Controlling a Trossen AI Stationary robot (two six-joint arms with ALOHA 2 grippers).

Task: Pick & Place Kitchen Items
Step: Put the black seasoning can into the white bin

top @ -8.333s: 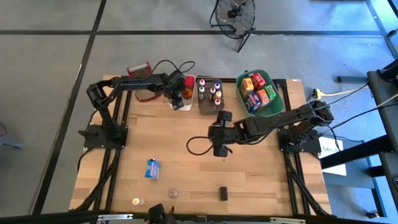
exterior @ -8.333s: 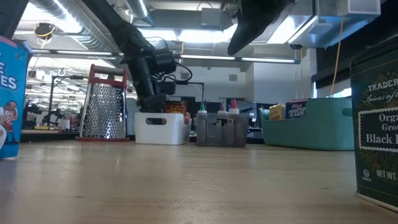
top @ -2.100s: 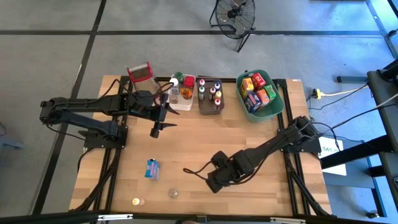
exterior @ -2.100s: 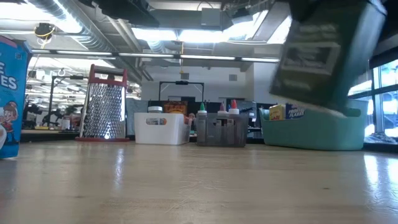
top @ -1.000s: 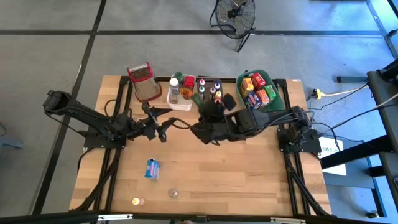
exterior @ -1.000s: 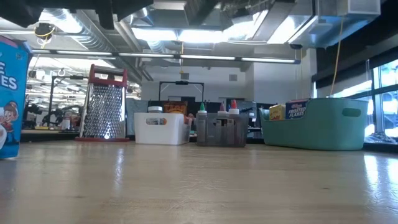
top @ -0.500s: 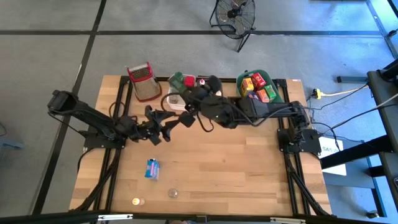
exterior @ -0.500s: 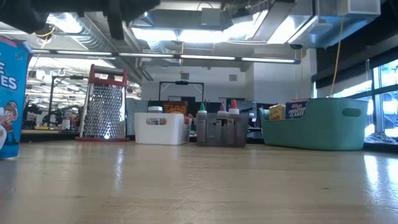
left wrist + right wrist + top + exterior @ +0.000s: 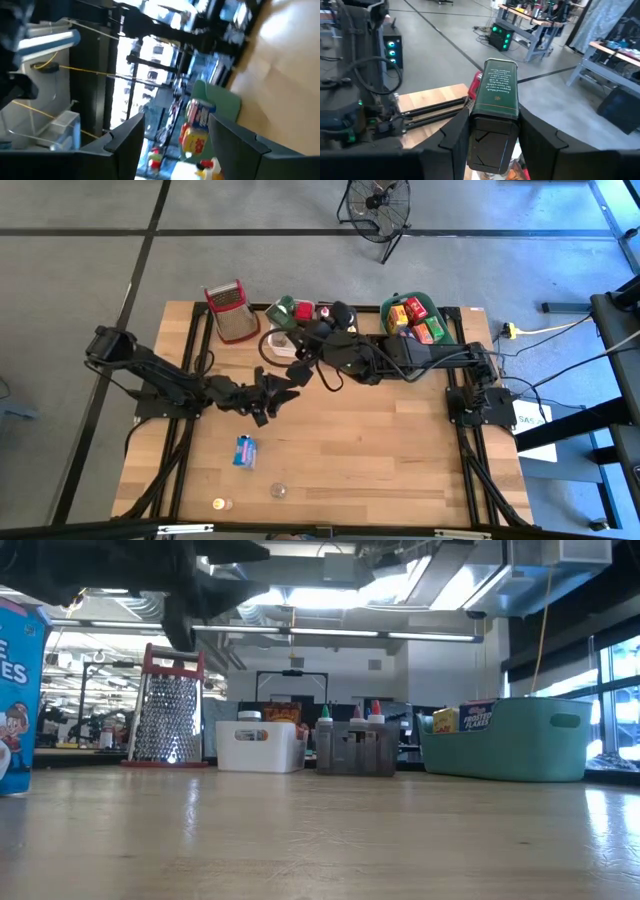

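Looking straight down, the high view shows the right gripper (image 9: 297, 312) reached across the far edge of the light wooden table (image 9: 400, 450), clamped on a dark green rectangular tin (image 9: 283, 308) that it holds above the white bin (image 9: 283, 343), next to the red-rimmed box grater (image 9: 228, 300). To the right of these stand the grey bin of little bottles with coloured caps (image 9: 325, 314) and the green bin (image 9: 443, 350) packed with small red and orange boxes (image 9: 415, 323). The left gripper (image 9: 275, 395) hangs over the middle of the table with nothing between its parted fingers. Nearer the front lie a small blue box (image 9: 244, 450), a clear round jar (image 9: 278, 491) and a small jar with a pale cap (image 9: 219, 503), all apart from one another. At table height, the low view has the blue box (image 9: 18, 690) close at the left edge, and along the far side the box grater (image 9: 168, 705), the white bin (image 9: 260, 745), the grey bin (image 9: 357, 752) and the green bin (image 9: 505, 740); a dark arm blurs overhead. From the left wrist, the dark fingers (image 9: 127, 142) stand apart and empty, with the green bin (image 9: 220, 100) beyond them. From the right wrist, both fingers (image 9: 457, 135) press the sides of the green tin (image 9: 495, 92), its printed face turned up.
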